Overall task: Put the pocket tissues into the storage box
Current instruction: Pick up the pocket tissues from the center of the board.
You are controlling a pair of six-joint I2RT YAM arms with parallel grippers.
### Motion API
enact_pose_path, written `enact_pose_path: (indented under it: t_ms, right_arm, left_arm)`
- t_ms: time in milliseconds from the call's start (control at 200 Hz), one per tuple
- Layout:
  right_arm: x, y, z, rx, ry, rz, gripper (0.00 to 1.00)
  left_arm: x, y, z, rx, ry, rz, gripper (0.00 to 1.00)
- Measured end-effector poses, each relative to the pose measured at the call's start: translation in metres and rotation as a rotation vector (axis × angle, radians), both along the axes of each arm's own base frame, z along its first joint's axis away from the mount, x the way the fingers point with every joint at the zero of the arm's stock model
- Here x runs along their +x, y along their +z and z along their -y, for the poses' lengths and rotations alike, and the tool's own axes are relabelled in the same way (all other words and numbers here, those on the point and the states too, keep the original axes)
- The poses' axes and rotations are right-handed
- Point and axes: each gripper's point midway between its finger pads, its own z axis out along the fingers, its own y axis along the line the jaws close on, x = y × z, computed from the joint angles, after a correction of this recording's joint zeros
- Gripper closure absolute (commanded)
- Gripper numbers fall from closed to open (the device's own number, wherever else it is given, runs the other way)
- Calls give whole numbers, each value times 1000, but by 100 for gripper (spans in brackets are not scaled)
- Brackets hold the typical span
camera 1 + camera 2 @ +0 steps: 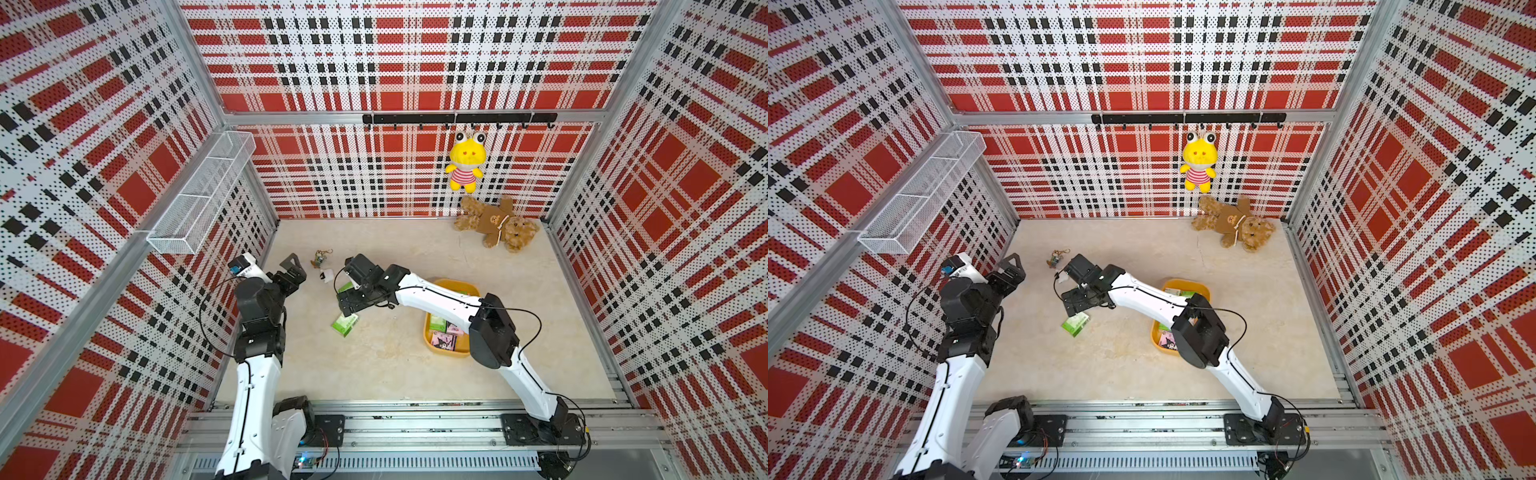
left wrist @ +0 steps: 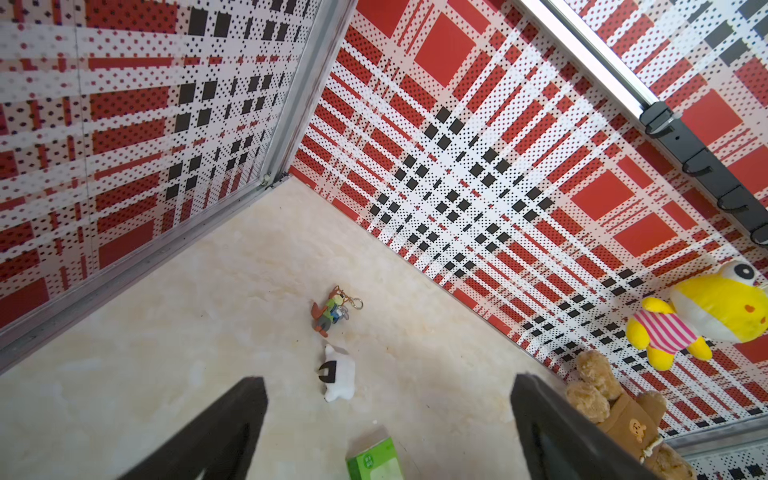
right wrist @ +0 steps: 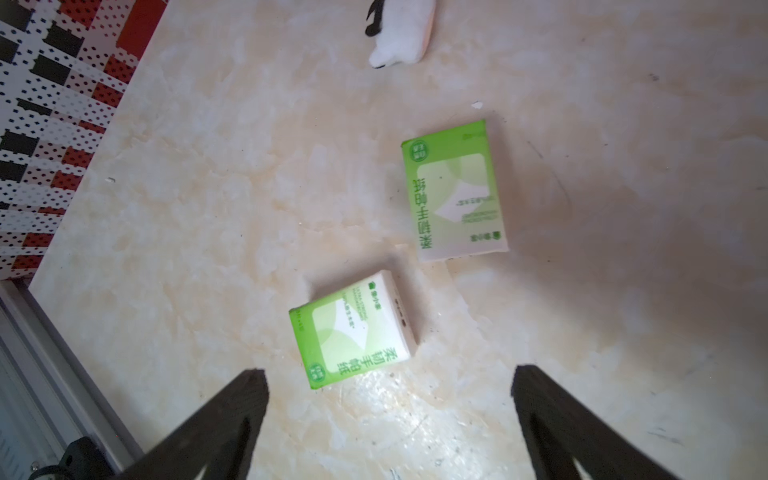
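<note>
Right gripper (image 3: 388, 372): wide open, with nothing in it. It hangs low over the worktop (image 1: 374, 361), left of the middle.
Left gripper (image 2: 388, 379): wide open too, with nothing in it. It is up by the left edge of the worktop.
Near green packet (image 3: 351, 328): lies flat on the worktop, just in front of the right gripper's fingertips (image 3: 249, 390), not between them.
Far green packet (image 3: 455, 191): lies flat close beside the near one, with a small gap.
Storage box (image 1: 455, 284): yellow, on the worktop right of the middle, well apart from those two packets. The right arm reaches across over it.
In the box: a pink packet (image 1: 444, 341) with a black cartoon figure at the end nearest the front edge, a third green packet (image 1: 437, 322) beside it, and a second pink packet (image 1: 456, 329). The arm hides the rest.
White toy (image 3: 401, 33): small and soft, on the worktop past the far green packet.
Key ring toy (image 2: 332, 309): near the white toy, toward the back edge.
Teddy bear (image 1: 494, 224): lies in the back right corner.
Yellow frog toy (image 1: 465, 162): hangs on the back wall under the black hook rail (image 1: 415, 118), above the teddy bear.
Wire basket (image 1: 199, 195): white, fixed on the left wall.
</note>
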Motion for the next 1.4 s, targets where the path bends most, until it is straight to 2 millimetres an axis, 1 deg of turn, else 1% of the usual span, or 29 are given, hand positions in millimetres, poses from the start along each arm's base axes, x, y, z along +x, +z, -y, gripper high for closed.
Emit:
enact_pose_path:
  t_ms: [160, 321, 466, 641, 877, 942, 1102, 1243, 1398]
  right_arm:
    - [-10, -27, -15, -38, -13, -51, 0]
    - [-15, -46, -15, -78, -26, -86, 0]
    - [-17, -53, -13, -96, -33, -103, 0]
    - [-15, -52, -18, -87, -35, -100, 0]
    - [-18, -51, -21, -77, -28, -114, 10]
    - [-19, -53, -22, -76, -22, -123, 14]
    - [-22, -62, -23, -78, -11, -147, 17]
    - [-26, -68, -24, -79, -2, -167, 28]
    - [-27, -67, -26, -71, 4, -175, 39]
  left_arm:
    - [0, 0, 0, -5, -4, 2, 1]
    - [-1, -5, 1, -8, -5, -7, 1]
    - [-2, -9, 1, -12, -9, -17, 1]
    - [-2, -12, 2, -14, -11, -23, 1]
    - [-2, -14, 2, -19, -12, -27, 1]
    - [-2, -14, 2, -19, -12, -27, 1]
    - [-2, -15, 2, -19, -12, -28, 1]
    - [-2, -17, 2, -20, -12, -31, 1]
    - [-3, -16, 2, -20, -12, -30, 1]
